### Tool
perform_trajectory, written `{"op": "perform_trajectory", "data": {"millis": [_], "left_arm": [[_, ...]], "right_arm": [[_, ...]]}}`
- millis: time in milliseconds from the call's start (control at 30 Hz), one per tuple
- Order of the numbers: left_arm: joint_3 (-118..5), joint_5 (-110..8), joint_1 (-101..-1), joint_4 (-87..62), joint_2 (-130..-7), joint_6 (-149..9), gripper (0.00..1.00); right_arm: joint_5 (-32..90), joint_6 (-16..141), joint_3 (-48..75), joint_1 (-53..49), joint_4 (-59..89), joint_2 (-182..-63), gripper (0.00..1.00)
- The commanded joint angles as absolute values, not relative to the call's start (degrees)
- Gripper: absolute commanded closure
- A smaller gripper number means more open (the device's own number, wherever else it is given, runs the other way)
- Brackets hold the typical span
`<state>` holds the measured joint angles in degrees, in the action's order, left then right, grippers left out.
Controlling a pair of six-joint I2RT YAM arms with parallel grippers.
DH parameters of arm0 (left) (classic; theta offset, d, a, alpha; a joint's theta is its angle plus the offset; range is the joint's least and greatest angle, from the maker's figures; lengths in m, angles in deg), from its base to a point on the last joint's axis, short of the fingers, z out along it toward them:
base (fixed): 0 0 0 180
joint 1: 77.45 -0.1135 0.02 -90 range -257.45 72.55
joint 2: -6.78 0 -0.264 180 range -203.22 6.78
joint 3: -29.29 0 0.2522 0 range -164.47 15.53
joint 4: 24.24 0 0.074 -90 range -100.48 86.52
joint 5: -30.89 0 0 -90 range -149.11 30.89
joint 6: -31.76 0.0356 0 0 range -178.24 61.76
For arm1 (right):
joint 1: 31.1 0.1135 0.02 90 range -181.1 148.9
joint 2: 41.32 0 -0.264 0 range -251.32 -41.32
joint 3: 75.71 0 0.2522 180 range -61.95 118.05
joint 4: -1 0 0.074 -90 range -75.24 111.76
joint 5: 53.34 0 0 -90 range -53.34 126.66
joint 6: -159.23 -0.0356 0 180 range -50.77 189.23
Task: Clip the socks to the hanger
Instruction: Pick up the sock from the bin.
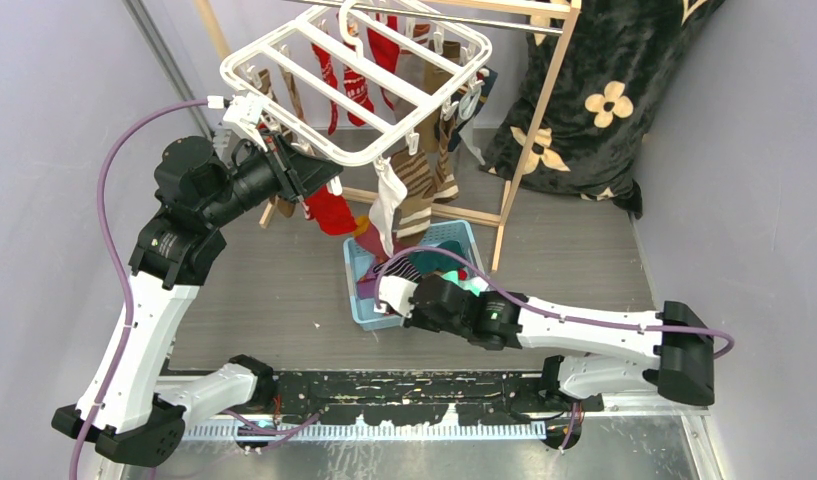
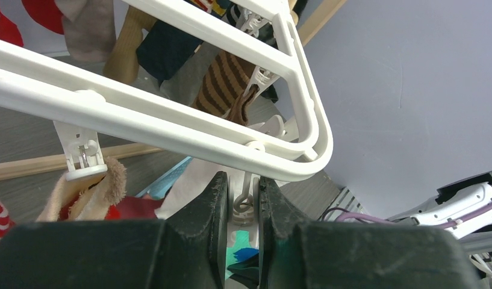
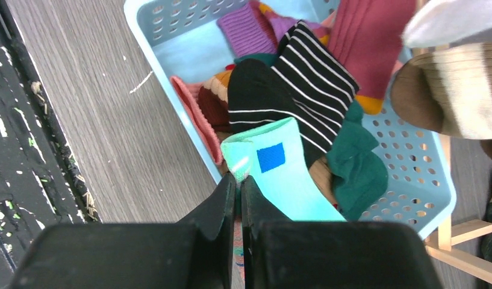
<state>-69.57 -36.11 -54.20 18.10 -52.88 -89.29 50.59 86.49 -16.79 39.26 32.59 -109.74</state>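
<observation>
Left tool (image 2: pixel 239 191): raised beneath the near corner of the hanger (image 2: pixel 171 129). Its two fingers are pressed against a white peg (image 2: pixel 242 208) hanging from the rim, so the peg is pinched between them.

Further left on the same bar, a second peg (image 2: pixel 80 150) grips a tan sock (image 2: pixel 96 186).

Hanger: suspended above the worktop (image 1: pixel 264 290) and tilted, with its near edge lower.

Clipped items, as seen from above:
- red-and-white socks (image 1: pixel 359 85) under the far slats
- a white sock (image 1: pixel 387 205) at the near corner
- brown striped socks (image 1: pixel 421 190) just beside the white sock

Below the hanger's near corner, a light blue basket (image 3: pixel 412 180) stands on the worktop. It holds loose socks, including a black striped sock (image 3: pixel 303 78) and a dark green sock (image 3: pixel 351 162).

Right tool (image 3: pixel 237 192): low at the basket's near side. Its fingers are closed together on the cuff edge of a turquoise sock (image 3: pixel 279 174), which bears a blue patch. The rest of that sock lies over the heap in the basket.

To the right, a wooden frame (image 1: pixel 524 140) stands behind the basket. A black cushion (image 1: pixel 604 80) with cream flowers lies behind it.
</observation>
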Motion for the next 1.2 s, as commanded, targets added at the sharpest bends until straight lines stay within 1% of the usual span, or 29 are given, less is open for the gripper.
{"op": "perform_trajectory", "data": {"millis": [0,67,200,300,400,467,633,800,1000,1167], "left_arm": [[-70.34,-34.99,-54.16,19.18,-52.19,-88.89,1.00],[-70.25,-35.04,-54.16,19.13,-52.21,-89.14,1.00],[-70.25,-35.36,-54.16,19.10,-52.36,-89.86,1.00],[-70.34,-36.62,-54.13,19.48,-52.29,-90.94,1.00],[-69.94,-38.15,-54.16,19.78,-52.07,-92.42,1.00],[-69.81,-38.31,-54.16,20.06,-52.29,-93.24,1.00],[-69.68,-38.74,-54.16,19.85,-52.51,-94.67,1.00],[-70.40,-39.61,-54.15,20.06,-52.71,-95.04,1.00],[-70.15,-43.63,-54.16,20.54,-53.20,-95.69,1.00],[-70.10,-44.92,-54.18,20.46,-54.00,-96.79,1.00]], "right_arm": [[49.80,85.76,-14.93,39.03,32.12,-104.75,0.99],[50.26,84.64,-14.97,38.92,30.50,-102.62,0.99],[51.80,80.94,-15.20,38.94,22.02,-97.09,0.99],[53.56,78.56,-15.35,38.90,13.11,-94.69,0.99],[55.99,77.23,-16.64,38.92,1.97,-94.72,0.99],[57.52,76.42,-17.19,38.94,-6.72,-95.91,0.99],[61.25,74.65,-15.88,39.03,-20.17,-100.38,0.99],[63.93,74.45,-12.22,39.49,-26.58,-104.93,0.99],[69.33,77.42,-9.22,40.46,-34.34,-109.20,0.99],[70.36,79.13,-6.50,40.70,-37.19,-112.62,0.99]]}}
